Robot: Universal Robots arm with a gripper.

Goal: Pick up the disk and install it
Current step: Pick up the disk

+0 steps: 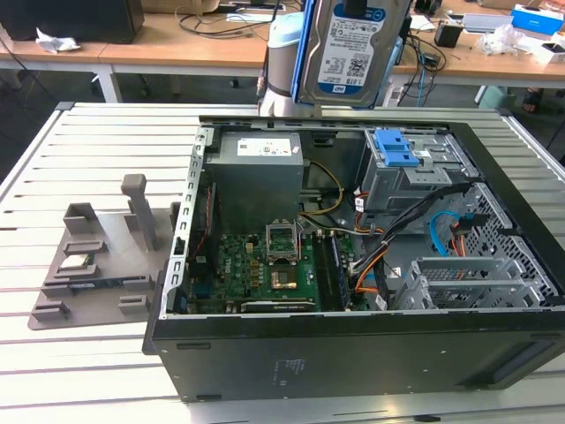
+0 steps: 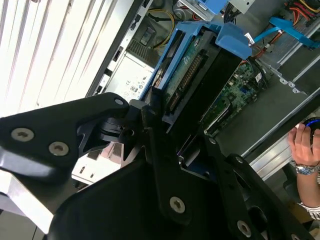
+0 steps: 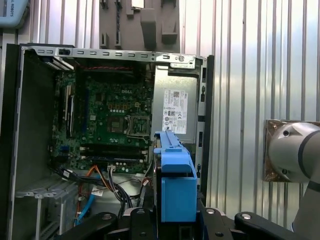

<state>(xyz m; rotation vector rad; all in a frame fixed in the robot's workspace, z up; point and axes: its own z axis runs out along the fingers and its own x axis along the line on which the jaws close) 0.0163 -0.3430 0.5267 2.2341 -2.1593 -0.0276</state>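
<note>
One disk [image 1: 357, 49] hangs upright above the single open computer case [image 1: 353, 353], at its twelve o'clock in the exterior view. The one gripper [image 2: 160, 112] is clamped on the disk's blue carrier. One grey fixture [image 1: 97, 256] lies on the bench [image 1: 88, 380] at the case's nine o'clock.

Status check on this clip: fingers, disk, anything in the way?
Fingers shut on the disk, held over the open computer case. Not yet installed. A person's hand outside the case, apart from the disk.
</note>
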